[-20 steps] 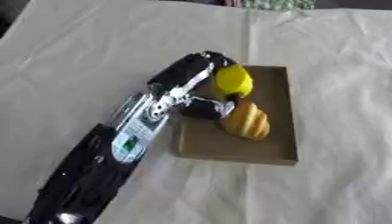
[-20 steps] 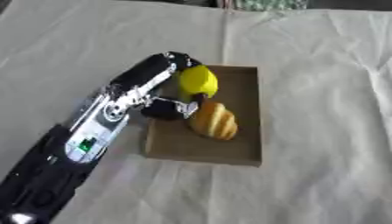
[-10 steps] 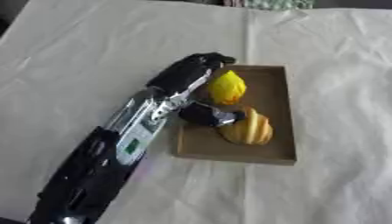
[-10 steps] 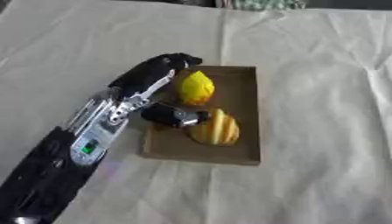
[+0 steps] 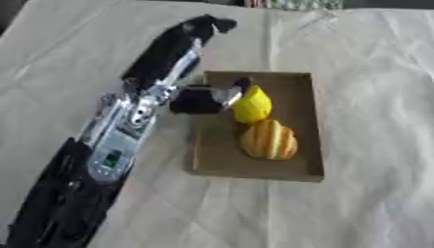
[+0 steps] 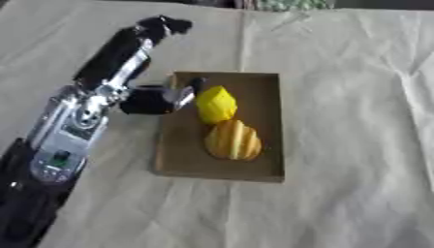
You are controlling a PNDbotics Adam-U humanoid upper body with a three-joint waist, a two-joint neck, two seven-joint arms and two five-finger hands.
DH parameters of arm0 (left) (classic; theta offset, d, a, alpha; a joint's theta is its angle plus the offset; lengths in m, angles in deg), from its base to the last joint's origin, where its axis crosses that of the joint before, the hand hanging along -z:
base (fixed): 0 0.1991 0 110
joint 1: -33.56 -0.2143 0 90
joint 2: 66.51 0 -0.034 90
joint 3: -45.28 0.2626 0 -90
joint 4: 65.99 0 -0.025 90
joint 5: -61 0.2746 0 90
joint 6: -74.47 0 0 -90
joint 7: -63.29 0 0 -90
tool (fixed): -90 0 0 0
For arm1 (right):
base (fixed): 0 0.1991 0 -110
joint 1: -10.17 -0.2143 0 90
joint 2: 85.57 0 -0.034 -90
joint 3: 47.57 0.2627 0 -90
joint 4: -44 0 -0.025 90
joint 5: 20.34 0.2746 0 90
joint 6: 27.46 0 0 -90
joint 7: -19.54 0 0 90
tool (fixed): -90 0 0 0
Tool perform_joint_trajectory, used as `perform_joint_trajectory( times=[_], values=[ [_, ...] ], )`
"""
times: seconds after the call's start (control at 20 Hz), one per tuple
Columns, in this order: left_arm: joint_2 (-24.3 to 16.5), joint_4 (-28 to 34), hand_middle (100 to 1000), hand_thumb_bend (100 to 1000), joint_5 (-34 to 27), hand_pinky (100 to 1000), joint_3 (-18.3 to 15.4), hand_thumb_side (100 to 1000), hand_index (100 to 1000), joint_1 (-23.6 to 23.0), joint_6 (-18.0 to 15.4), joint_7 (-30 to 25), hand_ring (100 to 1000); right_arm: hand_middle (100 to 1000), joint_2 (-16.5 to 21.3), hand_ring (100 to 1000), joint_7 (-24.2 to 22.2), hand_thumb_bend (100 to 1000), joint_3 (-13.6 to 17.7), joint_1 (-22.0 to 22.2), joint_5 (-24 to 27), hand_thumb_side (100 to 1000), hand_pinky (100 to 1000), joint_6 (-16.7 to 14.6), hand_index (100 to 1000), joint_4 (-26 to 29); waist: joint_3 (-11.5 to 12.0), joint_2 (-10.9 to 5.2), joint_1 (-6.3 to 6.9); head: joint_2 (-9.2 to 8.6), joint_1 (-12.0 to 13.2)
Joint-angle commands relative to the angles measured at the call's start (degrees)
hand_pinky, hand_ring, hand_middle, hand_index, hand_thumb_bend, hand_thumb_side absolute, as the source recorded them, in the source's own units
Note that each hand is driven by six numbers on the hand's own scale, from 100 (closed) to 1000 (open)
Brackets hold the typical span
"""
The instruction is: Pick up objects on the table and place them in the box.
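A shallow brown cardboard box (image 5: 302,127) lies on the cloth-covered table. In it rest a yellow block-like thing and, just nearer to me, a golden ridged bread roll (image 5: 269,139). My left hand (image 5: 169,52) hangs beside the box's left edge, open, with its black fingers (image 5: 206,24) stretched straight toward the far side. Its thumb (image 5: 206,98) reaches over the box's left rim and ends close to the yellow thing; I cannot tell whether it touches it. The hand holds nothing. My right hand shows in neither view.
My left forearm (image 5: 118,140), silver and black, runs from the lower left corner up to the hand. A cream cloth (image 5: 373,72) with creases covers the table all round the box. A greenish patterned thing (image 6: 292,5) sits at the far edge.
My left hand has let go of the yellow thing and drawn out of the box to its left side, fingers straightened. The yellow thing now lies in the box next to the roll.
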Motion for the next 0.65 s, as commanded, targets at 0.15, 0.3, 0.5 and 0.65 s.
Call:
perform_joint_trajectory(
  times=[0.15,0.3,0.5,0.65],
  values=[
    [-8.85,8.03,736,259,-16.85,914,-8.94,530,876,-4.48,-0.79,15.47,792,690,2.02,839,1.48,100,1.23,-0.28,-0.35,566,919,-0.58,854,0.94,0.32,-1.39,0.04,-0.34,-1.45],
    [-12.52,8.23,736,272,-24.80,905,-13.66,507,875,-9.83,-9.79,25.92,791,690,2.22,838,2.38,100,1.69,-0.20,-0.68,566,918,-1.02,853,0.94,0.59,-1.14,-0.24,-0.61,-2.18],
    [-15.35,8.26,739,274,-28.92,894,-18.51,504,870,-16.92,-21.73,33.78,788,688,2.29,836,3.49,100,2.26,0.02,-1.12,566,917,-1.56,851,0.94,1.07,-0.80,-0.79,-0.85,-2.94],
    [-15.97,8.26,741,304,-30.10,889,-21.72,478,869,-20.23,-28.81,37.18,788,688,2.28,835,4.56,100,2.76,0.17,-1.34,566,916,-2.03,850,0.94,1.40,-0.64,-1.28,-1.03,-3.62]
  ],
)
